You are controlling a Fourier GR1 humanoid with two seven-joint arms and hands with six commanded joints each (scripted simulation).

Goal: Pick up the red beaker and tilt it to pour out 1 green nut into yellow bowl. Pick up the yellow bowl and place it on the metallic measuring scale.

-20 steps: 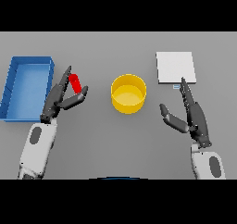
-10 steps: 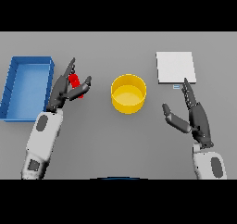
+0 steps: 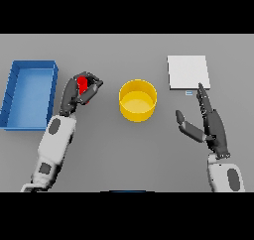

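Left of the yellow bowl (image 3: 138,100), the left hand (image 3: 79,92) has its fingers (image 3: 94,85) curled round the red beaker (image 3: 83,85), apparently so it can be carried over and tipped. The beaker seems to stand about upright, its mouth up. Further left lies a blue tray (image 3: 11,97). The right hand (image 3: 211,125) hovers open, fingers straight, above the worktop (image 3: 124,150) just near of the scale (image 3: 187,71), probably waiting for the bowl.

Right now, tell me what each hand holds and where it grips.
The left hand is curled round the red beaker, gripping its sides. The right hand holds nothing.
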